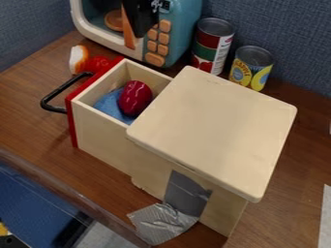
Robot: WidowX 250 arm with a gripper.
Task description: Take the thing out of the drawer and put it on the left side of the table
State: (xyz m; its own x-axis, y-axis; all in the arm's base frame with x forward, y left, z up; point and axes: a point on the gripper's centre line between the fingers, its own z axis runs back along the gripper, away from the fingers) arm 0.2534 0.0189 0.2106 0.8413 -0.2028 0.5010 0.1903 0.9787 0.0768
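Observation:
At the top edge, the black gripper [140, 18] hangs in front of the toy microwave, above and behind the drawer and apart from it. The wooden drawer [100, 131] is pulled out toward the left, with a red front and a black handle [58, 92]. Inside it lies a shiny dark red object [135, 98] on a blue cloth [109, 104]. The cabinet's pale square top [217, 128] covers the drawer's right part. Brown table surface [29, 109] extends left of the handle.
Behind the drawer stands a teal and white toy microwave [180, 36]. Two cans [212, 46] [251, 68] are at its right. A red and white object [79, 59] lies behind the drawer front. Silver tape [163, 223] sticks out at the cabinet's base, near the table's front edge.

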